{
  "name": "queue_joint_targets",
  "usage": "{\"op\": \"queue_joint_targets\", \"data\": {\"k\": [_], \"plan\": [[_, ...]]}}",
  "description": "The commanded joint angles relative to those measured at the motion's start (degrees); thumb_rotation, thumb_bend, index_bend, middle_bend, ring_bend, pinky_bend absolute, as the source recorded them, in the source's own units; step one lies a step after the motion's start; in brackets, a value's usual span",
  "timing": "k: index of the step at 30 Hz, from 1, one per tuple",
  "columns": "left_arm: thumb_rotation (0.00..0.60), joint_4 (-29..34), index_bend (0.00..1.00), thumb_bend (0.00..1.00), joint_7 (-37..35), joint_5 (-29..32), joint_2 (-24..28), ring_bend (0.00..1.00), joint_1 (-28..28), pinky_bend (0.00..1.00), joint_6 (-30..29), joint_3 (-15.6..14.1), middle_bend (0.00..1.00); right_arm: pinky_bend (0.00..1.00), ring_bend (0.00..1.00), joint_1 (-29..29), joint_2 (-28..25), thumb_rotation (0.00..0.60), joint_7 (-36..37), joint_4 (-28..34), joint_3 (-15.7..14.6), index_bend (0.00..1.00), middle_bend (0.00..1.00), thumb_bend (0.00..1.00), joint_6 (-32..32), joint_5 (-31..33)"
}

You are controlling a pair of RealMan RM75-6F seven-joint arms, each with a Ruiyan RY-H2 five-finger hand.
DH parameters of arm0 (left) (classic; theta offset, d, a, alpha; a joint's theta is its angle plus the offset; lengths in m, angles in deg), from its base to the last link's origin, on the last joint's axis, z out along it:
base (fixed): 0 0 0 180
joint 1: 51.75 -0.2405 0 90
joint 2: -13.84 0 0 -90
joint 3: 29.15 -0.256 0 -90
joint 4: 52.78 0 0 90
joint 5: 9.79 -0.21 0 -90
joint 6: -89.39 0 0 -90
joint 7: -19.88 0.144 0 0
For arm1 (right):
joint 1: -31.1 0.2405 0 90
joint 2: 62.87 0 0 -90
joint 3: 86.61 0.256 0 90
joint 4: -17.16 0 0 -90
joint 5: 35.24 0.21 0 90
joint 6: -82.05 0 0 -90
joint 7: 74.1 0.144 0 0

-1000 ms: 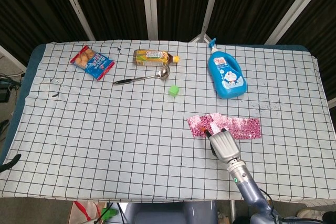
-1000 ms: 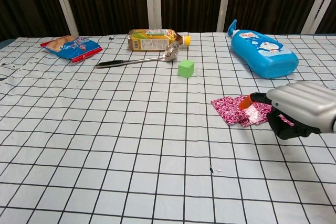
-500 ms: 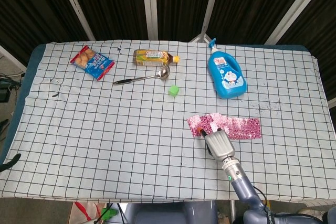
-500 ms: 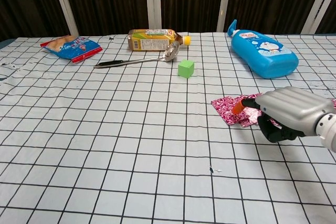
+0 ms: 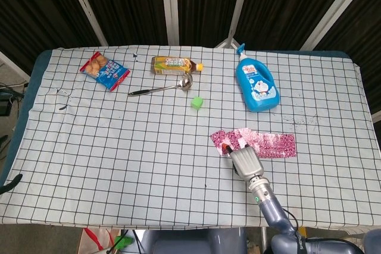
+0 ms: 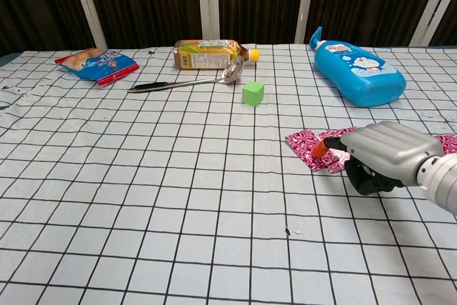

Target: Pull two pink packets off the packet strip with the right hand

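A pink patterned packet strip (image 5: 274, 145) lies flat on the checked cloth at the right, running left to right. My right hand (image 5: 244, 160) rests over its left part, fingers curled down onto the packets. In the chest view the right hand (image 6: 382, 153) covers the middle of the packet strip (image 6: 305, 141), and an orange fingertip (image 6: 319, 148) presses on the leftmost packets. The hand appears to grip the strip; the contact under the palm is hidden. A black finger of my left hand shows at the left edge of the head view.
A blue detergent bottle (image 5: 256, 86) lies behind the strip. A green cube (image 5: 197, 103), a metal spoon (image 5: 161, 89), a tea bottle (image 5: 174, 65) and a snack bag (image 5: 105, 70) lie further back and left. The table's front edge is close behind the hand.
My right hand has moved left and slightly toward me, and the left end of the packet strip has shifted a little left with it.
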Motion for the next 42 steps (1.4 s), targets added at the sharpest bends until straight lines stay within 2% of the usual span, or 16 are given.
{"op": "queue_joint_targets", "data": {"k": [1, 15, 32, 42], "plan": [[0.600, 0.05, 0.13, 0.28, 0.15, 0.02, -0.04, 0.00, 0.04, 0.10, 0.09, -0.01, 0.00, 0.43, 0.82, 0.11, 0.02, 0.600, -0.14, 0.08, -0.28, 0.24, 0.84, 0.83, -0.18, 0.09], [0.600, 0.23, 0.13, 0.28, -0.31, -0.15, 0.14, 0.00, -0.12, 0.10, -0.16, -0.07, 0.00, 0.43, 0.82, 0.91, 1.67, 0.600, -3.57, 2.91, -2.66, 0.24, 0.84, 0.83, -1.77, -0.34], [0.600, -0.29, 0.13, 0.28, -3.55, 0.22, 1.16, 0.00, -0.45, 0.10, -0.44, 0.26, 0.00, 0.43, 0.82, 2.42, 5.85, 0.600, -8.72, 4.62, -4.11, 0.24, 0.84, 0.83, -3.35, 0.74], [0.600, -0.46, 0.13, 0.28, -3.73, 0.34, 1.19, 0.00, -0.39, 0.10, -0.25, 0.32, 0.00, 0.43, 0.82, 2.80, 4.91, 0.600, -8.46, 6.92, -2.18, 0.24, 0.84, 0.83, -6.41, 0.03]]}}
